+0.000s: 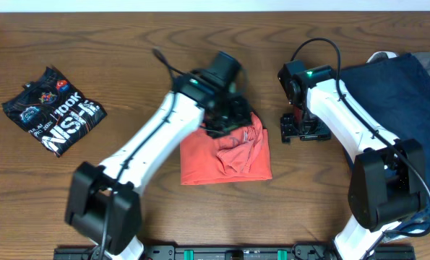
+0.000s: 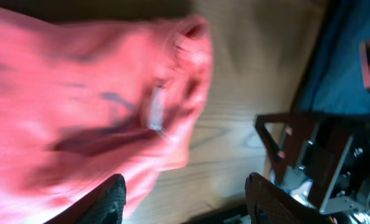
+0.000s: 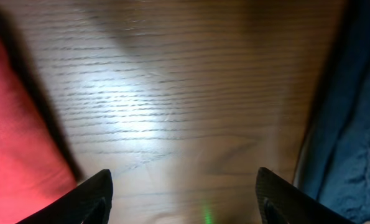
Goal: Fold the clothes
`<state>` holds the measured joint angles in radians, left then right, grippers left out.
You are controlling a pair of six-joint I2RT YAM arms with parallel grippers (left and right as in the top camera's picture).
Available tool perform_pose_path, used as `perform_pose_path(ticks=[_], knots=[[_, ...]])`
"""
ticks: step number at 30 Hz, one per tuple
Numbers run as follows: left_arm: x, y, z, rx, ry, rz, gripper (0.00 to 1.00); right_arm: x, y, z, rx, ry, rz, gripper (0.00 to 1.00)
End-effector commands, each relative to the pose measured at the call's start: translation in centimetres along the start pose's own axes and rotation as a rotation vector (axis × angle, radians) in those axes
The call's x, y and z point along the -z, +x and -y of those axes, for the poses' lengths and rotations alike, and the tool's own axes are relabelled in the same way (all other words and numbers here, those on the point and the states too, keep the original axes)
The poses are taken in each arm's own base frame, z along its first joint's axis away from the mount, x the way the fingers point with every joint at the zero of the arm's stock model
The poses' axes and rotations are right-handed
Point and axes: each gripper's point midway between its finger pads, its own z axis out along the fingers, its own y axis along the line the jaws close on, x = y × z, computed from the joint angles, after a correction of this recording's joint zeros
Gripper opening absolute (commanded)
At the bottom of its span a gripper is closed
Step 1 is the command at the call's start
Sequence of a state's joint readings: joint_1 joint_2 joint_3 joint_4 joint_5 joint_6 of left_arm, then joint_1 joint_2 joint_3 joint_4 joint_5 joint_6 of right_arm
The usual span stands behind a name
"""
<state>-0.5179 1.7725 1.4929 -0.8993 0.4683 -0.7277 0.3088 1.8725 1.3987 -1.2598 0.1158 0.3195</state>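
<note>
Your coral-red T-shirt lies in a rough folded block at the middle of the desk. Its left half is flat, and its upper right part is bunched into wrinkles. From overhead no lettering on it can be read. In the left wrist view you get only a dark smear and a small white patch on the red cloth, both too blurred to make out.

The left fingers hang over that bunched part, near the shirt's top edge. You can see them standing apart with nothing between them. One is over red cloth, the other over bare wood close to the black frame of the right arm.

The right fingers are apart too, with only bare desk between them. In that view the red shirt shows at the left edge and the navy garment at the right edge. From overhead they sit just beside the shirt's upper right corner, with a strip of wood between them and the cloth.

The navy garment lies spread over the right end of the desk, partly beneath the right arm. It is plain, with no print to read.

The black printed tee lies folded and tilted at the far left, well apart from everything else. Its white block letters read "100K", with a larger "NISH" below. Small coloured badges sit above them, and the finer print is too small to read.
</note>
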Motion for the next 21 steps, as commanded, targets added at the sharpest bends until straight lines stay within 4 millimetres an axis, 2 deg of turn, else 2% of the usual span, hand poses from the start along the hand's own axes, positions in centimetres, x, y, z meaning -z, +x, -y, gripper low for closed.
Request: perform_pose_path(ticks=[1, 4, 6, 8, 10, 15, 17, 21], knots=[[4.3, -3.2, -3.1, -0.024, -0.046, 0.125, 0.63, 1.7, -0.2, -2.9, 0.109, -0.19, 0.018, 0.7], [6.2, -5.8, -8.9, 0.099, -0.211, 0.206, 0.63, 3.6, -0.1, -6.8, 0.191, -0.406, 0.037, 0.69], [6.6, -6.6, -11.0, 0.157, -0.234, 0.215, 0.63, 4.8, 0.2, -9.4, 0.246, -0.526, 0.049, 0.68], [6.6, -6.9, -12.6, 0.195, -0.244, 0.207, 0.63, 5.0, 0.9, -11.0, 0.295, -0.533, 0.052, 0.68], [6.3, -6.9, -13.6, 0.195, -0.259, 0.191, 0.64, 4.8, 1.2, -11.8, 0.314, -0.491, 0.064, 0.68], [4.4, -6.0, -15.2, 0.202, -0.287, 0.145, 0.68, 5.2, 1.8, -15.7, 0.421, -0.455, 0.146, 0.68], [3.6, -5.8, -15.7, 0.19, -0.293, 0.134, 0.73, 5.0, 2.0, -16.4, 0.434, -0.397, 0.174, 0.69], [1.9, -5.1, -16.4, 0.197, -0.278, 0.1, 0.74, 4.6, 3.0, -17.2, 0.465, -0.313, 0.199, 0.71]])
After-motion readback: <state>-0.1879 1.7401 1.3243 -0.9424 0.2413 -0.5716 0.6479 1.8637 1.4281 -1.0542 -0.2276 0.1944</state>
